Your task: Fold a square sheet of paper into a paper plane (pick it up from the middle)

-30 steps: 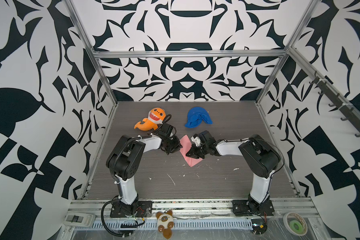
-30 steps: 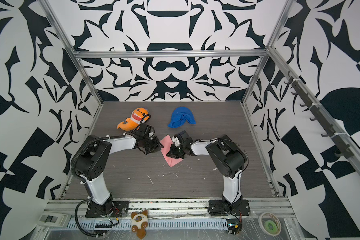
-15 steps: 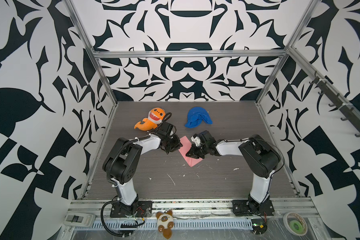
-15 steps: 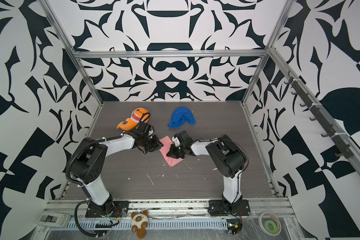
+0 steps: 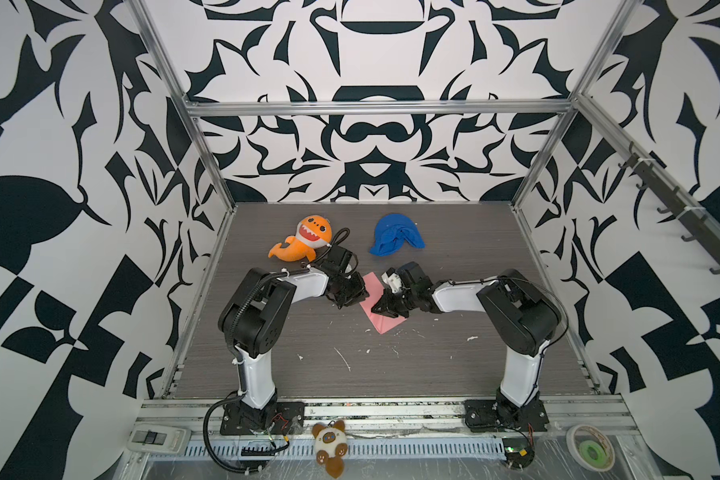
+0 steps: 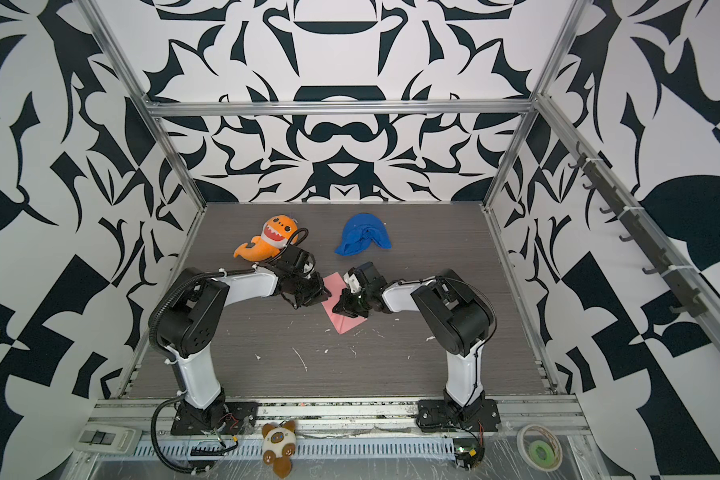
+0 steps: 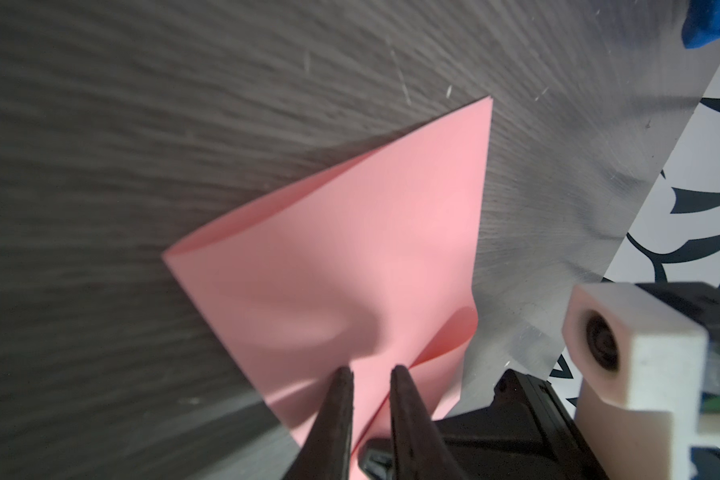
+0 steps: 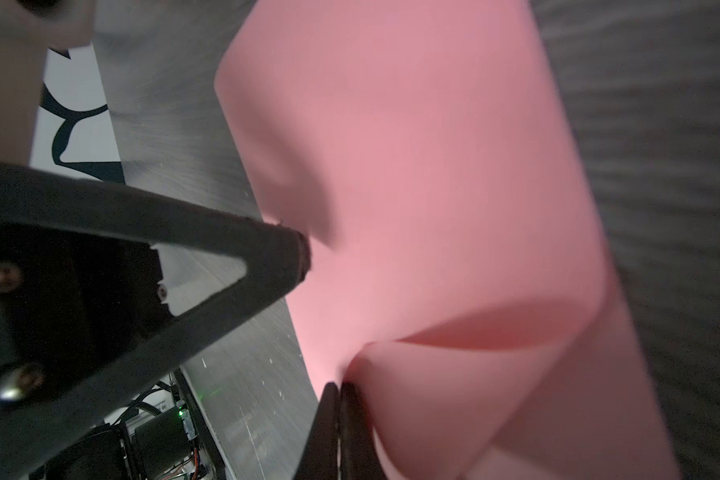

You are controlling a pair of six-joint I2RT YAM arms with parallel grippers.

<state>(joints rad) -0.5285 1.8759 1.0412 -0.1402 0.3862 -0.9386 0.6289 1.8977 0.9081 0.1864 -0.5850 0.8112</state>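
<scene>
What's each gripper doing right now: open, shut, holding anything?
Left gripper: slightly open, jaws straddling an edge of the pink paper sheet, not clamped.
Right gripper: shut, pinching the same sheet where it curls up.

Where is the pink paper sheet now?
In both top views the pink paper sheet sits centrally, in front of the blue cloth, between the left gripper and the right gripper, which pinches it.

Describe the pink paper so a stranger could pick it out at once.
On the grey table, look to the middle, where the left gripper and right gripper meet. The sheet of paper is there: thin, pink and folded over, unlike the orange shark plush and crumpled blue cloth farther back.
</scene>
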